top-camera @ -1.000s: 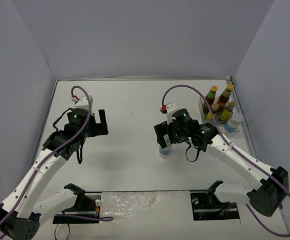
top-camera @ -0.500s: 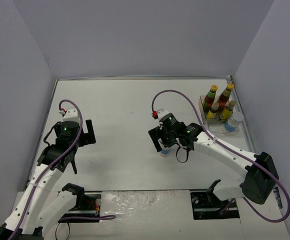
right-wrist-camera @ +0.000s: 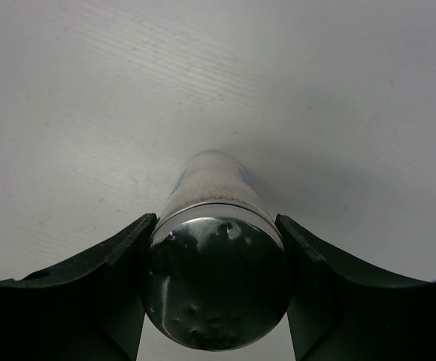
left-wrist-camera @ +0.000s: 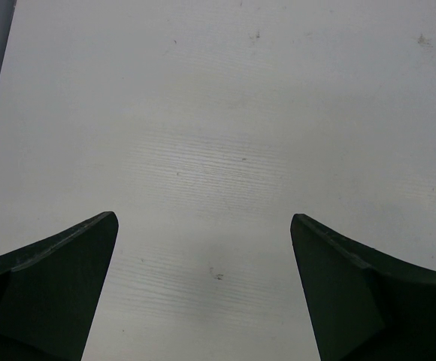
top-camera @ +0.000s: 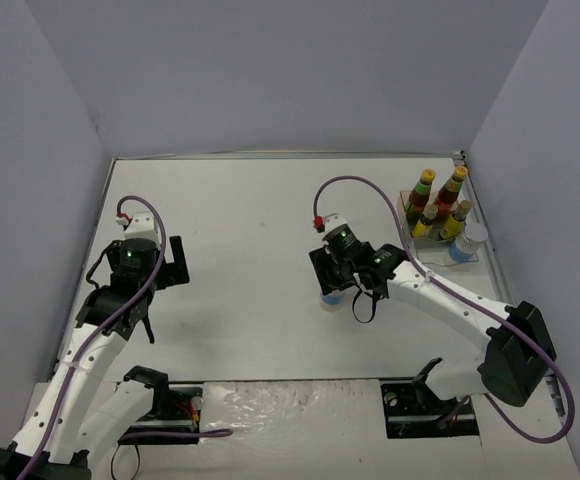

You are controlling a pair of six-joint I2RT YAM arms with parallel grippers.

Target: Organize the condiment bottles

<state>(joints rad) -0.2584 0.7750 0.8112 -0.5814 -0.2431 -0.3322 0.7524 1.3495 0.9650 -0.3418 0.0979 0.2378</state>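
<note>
- Right pincer (right-wrist-camera: 216,218) is clamped on the silver-capped bottle (right-wrist-camera: 216,289). In the right wrist view one dark finger (right-wrist-camera: 124,256) presses each side of the shiny round cap.
- That bottle stands upright on the desk (top-camera: 250,200), a little right of centre. Its pale blue-and-white body shows below the cap, running down to the white surface.
- From the top view, the right pincer sits directly over that bottle, so only a sliver of blue and white peeks out beneath the black fingers. The right arm stretches in from the near right corner.
- Over to the left pincer (left-wrist-camera: 203,218): it is gaping wide, the two dark fingertips far apart, with only bare white desk between them. It grips nothing and hangs above the left side of the desk, well apart from every bottle.
- Out at the far right edge, four sauce bottles (top-camera: 425,186) stand upright in a tight cluster of two rows. They have brown bodies, yellow or tan caps and red or yellow labels.
- The second silver-capped bottle (top-camera: 467,243) stands just beside that cluster, on its near right side.
- A clear tray (top-camera: 404,208) surrounds the cluster. I cannot tell whether the second silver-capped bottle is inside it or just outside.
</note>
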